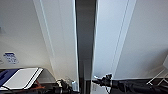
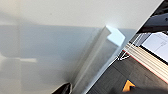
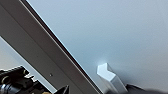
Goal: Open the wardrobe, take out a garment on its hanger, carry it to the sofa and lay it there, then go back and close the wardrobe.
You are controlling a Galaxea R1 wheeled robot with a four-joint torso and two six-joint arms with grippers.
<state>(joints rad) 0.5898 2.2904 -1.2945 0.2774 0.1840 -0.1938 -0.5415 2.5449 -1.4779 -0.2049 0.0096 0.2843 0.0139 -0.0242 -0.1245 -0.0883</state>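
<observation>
The white wardrobe stands close in front of me, its left door (image 1: 62,37) and right door (image 1: 110,37) parted by a narrow dark gap (image 1: 85,37). The garment and its hanger are hidden in that darkness. My left gripper (image 1: 67,86) sits low at the left door's inner edge. My right gripper (image 1: 101,80) sits low at the right door's inner edge. In the left wrist view a white vertical handle (image 2: 100,57) on the door panel (image 2: 50,45) is very close. The right wrist view has the other handle (image 3: 110,76) on its door (image 3: 120,32).
A white and blue flat board (image 1: 22,77) lies low on the left, with an orange item (image 1: 38,86) beside it. A blue label (image 1: 10,57) is on the left wall. A stack of flat boards (image 2: 147,60) lies on the dark floor.
</observation>
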